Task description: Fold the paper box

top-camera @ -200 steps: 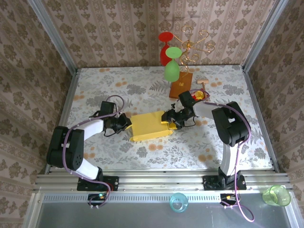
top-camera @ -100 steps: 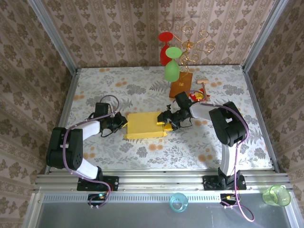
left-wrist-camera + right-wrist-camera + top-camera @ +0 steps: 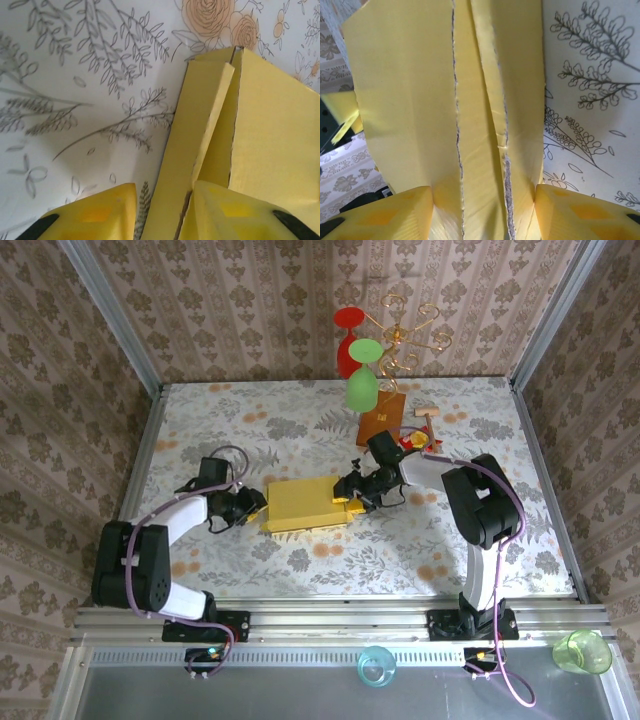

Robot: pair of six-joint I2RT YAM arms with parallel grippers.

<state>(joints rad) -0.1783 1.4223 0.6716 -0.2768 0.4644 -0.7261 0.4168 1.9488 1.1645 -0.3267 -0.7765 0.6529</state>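
The mustard-yellow paper box point(image 3: 303, 504) lies mid-table as a shallow folded shape. My right gripper point(image 3: 348, 490) is at its right end. In the right wrist view the box's stacked layers point(image 3: 480, 125) fill the gap between the yellow fingers point(image 3: 375, 215), and the right gripper point(image 3: 482, 217) stands part open around them. My left gripper point(image 3: 250, 506) is at the box's left end. In the left wrist view the left gripper point(image 3: 165, 220) stands open, with a narrow side flap point(image 3: 185, 150) between its fingers point(image 3: 95, 215) and table showing beside the flap.
A brown wooden block point(image 3: 381, 420) bearing a gold wire stand point(image 3: 405, 335) stands behind the right gripper, with a red glass point(image 3: 349, 340) and a green glass point(image 3: 362, 388) hanging from it. A small red-yellow packet point(image 3: 416, 441) lies beside the block. Patterned walls enclose the table.
The box has slid left and turned slightly flatter to the table edge, with the right gripper travelling along on its end. The left gripper has backed off leftward with it.
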